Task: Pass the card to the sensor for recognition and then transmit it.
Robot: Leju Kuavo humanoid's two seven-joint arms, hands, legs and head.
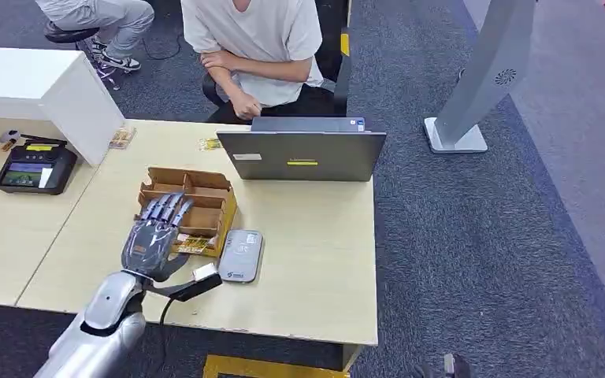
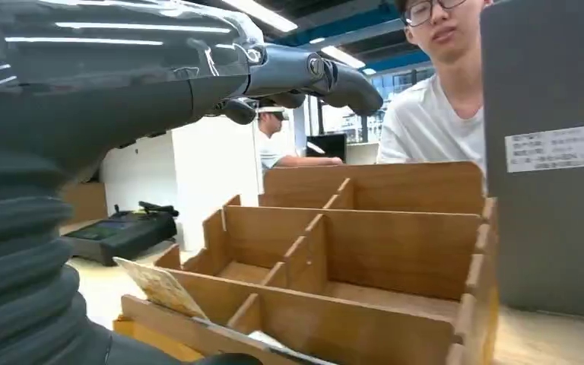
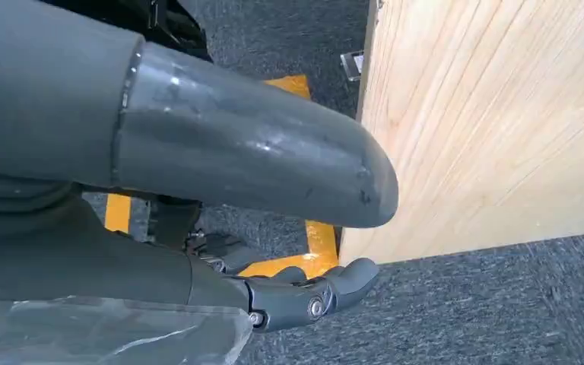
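The worktop (image 1: 315, 260) is carrying everything within the left arm's reach, with a person (image 1: 256, 39) sitting behind a laptop (image 1: 303, 155) at its far edge, probably placed there to receive the card once it is read. Nearer the robot, a wooden box (image 1: 197, 201) with open compartments is sitting upright so that cards can be picked out from above, and just beside its right side a grey sensor (image 1: 241, 255) is lying flat, face up, so that a card can be laid or waved over it. The left robot hand (image 1: 154, 236) is hovering over the box's near compartments, palm down, fingers stretched forward and apart, holding nothing; this looks like the reach for a card, so the task is judged to be at its start. The right robot hand (image 3: 312, 296) is hanging beside the worktop's edge above the carpet, fingers curling loosely with nothing in them. The card (image 2: 161, 287) is standing in the box's near row, leaning at a tilt against the front wall, its patterned face turned toward the wrist camera and its upper corner pointing up and toward the hand. Its long axis seems to be running along the compartment's length, roughly across the robot's front, though part of it is hidden behind the wall.
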